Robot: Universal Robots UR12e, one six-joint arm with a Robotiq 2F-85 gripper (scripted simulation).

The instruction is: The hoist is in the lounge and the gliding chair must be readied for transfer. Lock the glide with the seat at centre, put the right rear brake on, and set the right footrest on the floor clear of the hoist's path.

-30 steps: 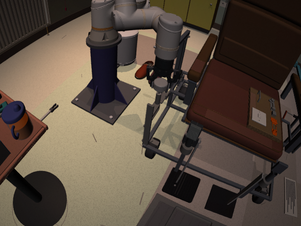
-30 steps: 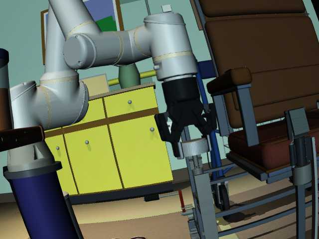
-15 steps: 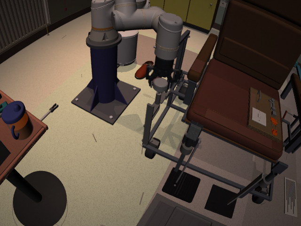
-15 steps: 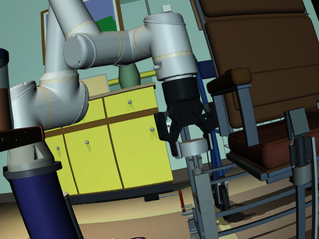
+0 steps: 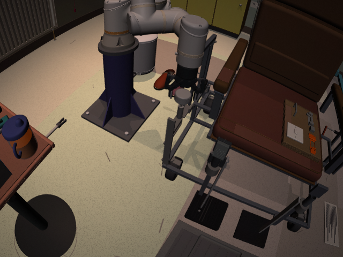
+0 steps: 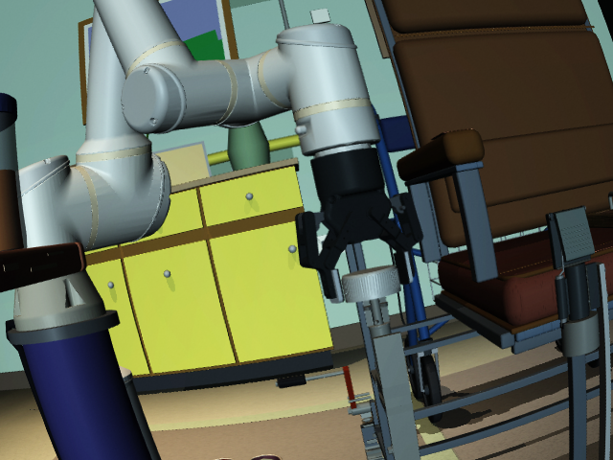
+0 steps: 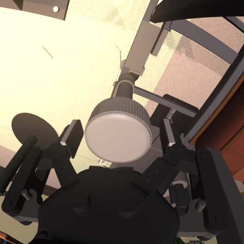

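Note:
My gripper point(image 6: 369, 281) is open and holds nothing; it points straight down over the grey knurled knob point(image 6: 371, 283) on top of a post of the gliding chair's side frame, and the knob point(image 7: 118, 130) sits between the spread fingers. The chair point(image 5: 266, 110) has a brown seat and back. Its two black footrests point(image 5: 206, 210) point(image 5: 250, 228) lie low at the front on slanted bars. A rear castor point(image 6: 430, 386) shows behind the post, its brake too small to read.
The chair's armrest point(image 6: 440, 151) and grey frame uprights stand just right of my wrist. My blue pedestal point(image 5: 119, 85) is to the left, a red slipper point(image 5: 164, 79) behind it. A side table with a blue mug point(image 5: 19, 135) stands far left. Yellow cabinets point(image 6: 223, 277) line the wall.

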